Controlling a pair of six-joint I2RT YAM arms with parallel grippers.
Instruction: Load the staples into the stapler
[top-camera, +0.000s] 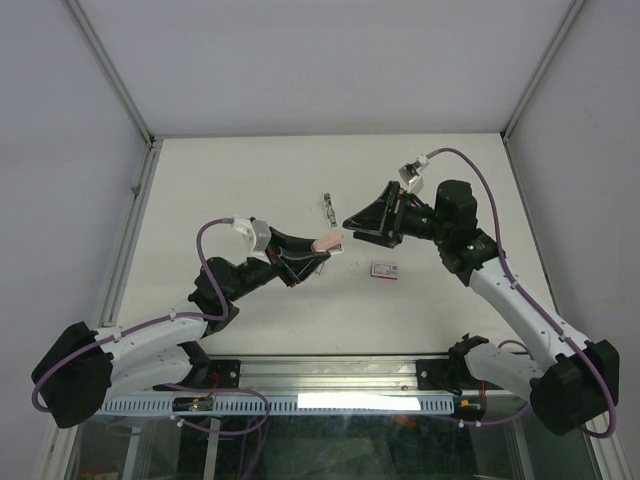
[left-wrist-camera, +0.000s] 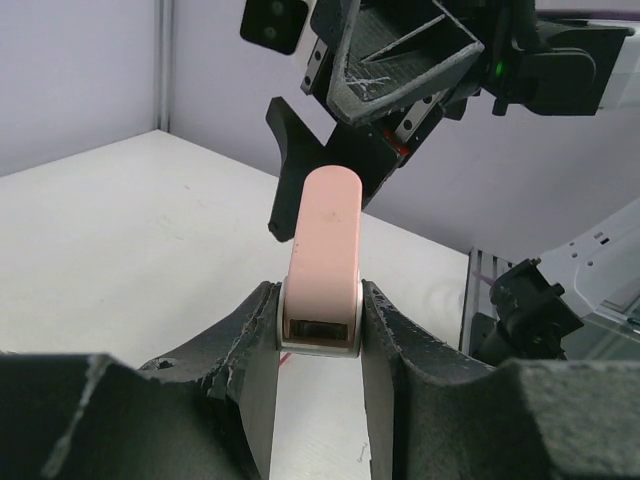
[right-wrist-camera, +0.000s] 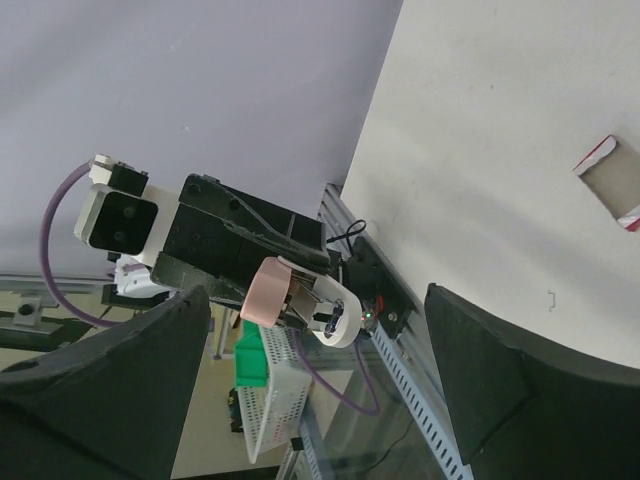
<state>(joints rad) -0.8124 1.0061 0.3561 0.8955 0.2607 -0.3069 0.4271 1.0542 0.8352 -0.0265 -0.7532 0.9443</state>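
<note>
The white surface (top-camera: 250, 180) carries both arms, which reach toward each other over its middle. The right hand (top-camera: 360, 222) is spread wide and holds nothing, its fingers aimed at the left hand (top-camera: 318, 254). The left hand is clamped on the stapler (left-wrist-camera: 325, 240), gripping its silvery lower end and holding it up off the surface. The pink end points at the right hand, just short of it. A small red-and-white box (top-camera: 385, 268) lies flat near the right arm. A tiny silvery metal piece (top-camera: 328, 208) lies farther back.
</note>
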